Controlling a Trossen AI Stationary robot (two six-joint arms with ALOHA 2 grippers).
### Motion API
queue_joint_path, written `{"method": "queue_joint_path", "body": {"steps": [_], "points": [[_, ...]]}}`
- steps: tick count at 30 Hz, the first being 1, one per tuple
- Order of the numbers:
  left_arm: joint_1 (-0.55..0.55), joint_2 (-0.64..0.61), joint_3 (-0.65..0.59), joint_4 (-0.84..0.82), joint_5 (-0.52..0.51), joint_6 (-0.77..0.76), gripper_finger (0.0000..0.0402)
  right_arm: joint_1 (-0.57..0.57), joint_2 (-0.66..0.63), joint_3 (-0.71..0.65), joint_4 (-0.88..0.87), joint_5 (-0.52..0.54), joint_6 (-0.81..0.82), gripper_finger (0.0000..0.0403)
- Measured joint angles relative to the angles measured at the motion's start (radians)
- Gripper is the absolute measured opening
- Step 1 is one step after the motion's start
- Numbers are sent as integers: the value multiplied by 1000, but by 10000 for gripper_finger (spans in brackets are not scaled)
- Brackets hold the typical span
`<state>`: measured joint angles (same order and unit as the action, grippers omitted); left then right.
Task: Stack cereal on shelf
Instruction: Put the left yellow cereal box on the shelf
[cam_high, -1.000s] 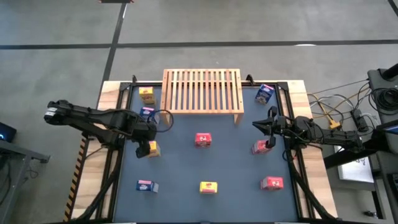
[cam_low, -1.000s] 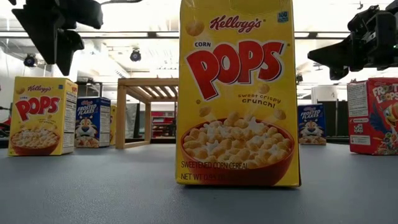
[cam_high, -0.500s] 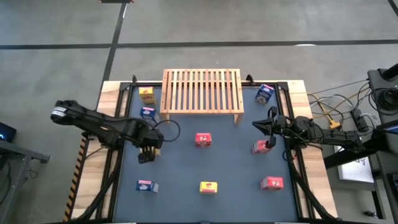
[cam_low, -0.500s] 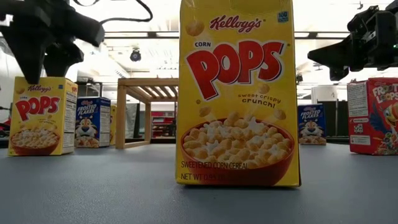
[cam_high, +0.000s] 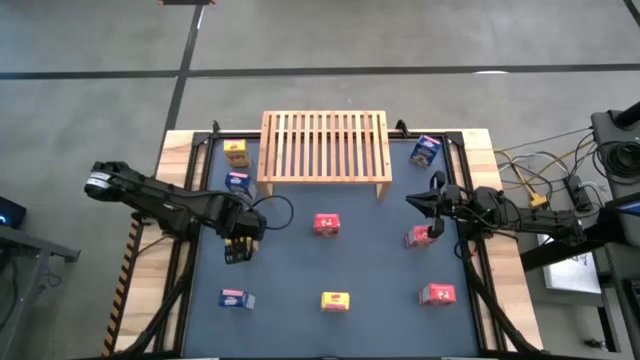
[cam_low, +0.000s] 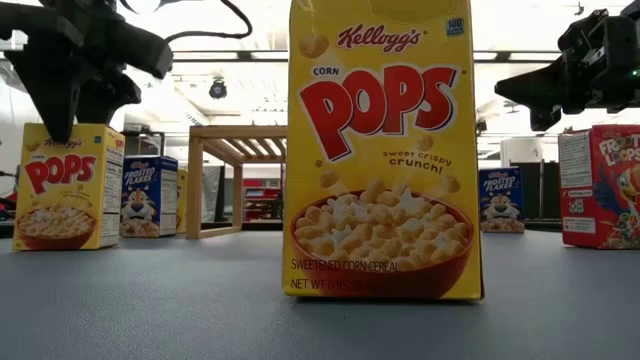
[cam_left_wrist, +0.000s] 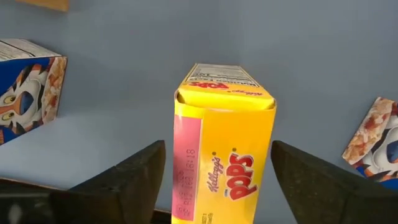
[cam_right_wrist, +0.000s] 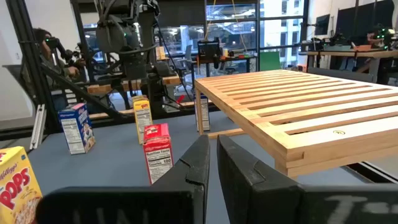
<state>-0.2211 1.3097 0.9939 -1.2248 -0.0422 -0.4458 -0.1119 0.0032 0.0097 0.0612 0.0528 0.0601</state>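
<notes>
One yellow cereal box (cam_left_wrist: 222, 149) stands upright between the left tool's (cam_left_wrist: 217, 180) spread fingers, contact unclear. Right tool (cam_right_wrist: 211, 163) is pinched closed, empty, near the shelf (cam_high: 325, 146).

Lighting: even, bright, overhead; ceiling strip lights (cam_low: 230, 55) glare white in the low view. Shadows: soft, faint on the dark surface (cam_high: 380, 260). Focus: left tool's fingers (cam_left_wrist: 124, 180) blurred up close; background room hazy.

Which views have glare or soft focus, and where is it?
Low view: bright ceiling lights wash out the room behind, leaving the left gripper a dark silhouette. Left wrist view: its fingers are soft-edged beside the sharp yellow box. High view: evenly lit.
</notes>
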Motion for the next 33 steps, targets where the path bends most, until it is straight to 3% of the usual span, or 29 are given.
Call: {"method": "queue_joint_path", "body": {"steps": [11, 20, 25, 33], "points": [[0, -15, -2, 32, -1, 25, 173, 0, 0, 0, 0, 0, 18, 22], [3, 0, 31, 14, -1, 97, 153, 0, 0, 0, 0, 0, 19, 22], [5, -9, 176, -100, -82, 98, 153, 0, 0, 0, 0, 0, 19, 22], [6, -9, 575, -224, -269, 230, 152, 0, 0, 0, 3, 0, 19, 22]]}}
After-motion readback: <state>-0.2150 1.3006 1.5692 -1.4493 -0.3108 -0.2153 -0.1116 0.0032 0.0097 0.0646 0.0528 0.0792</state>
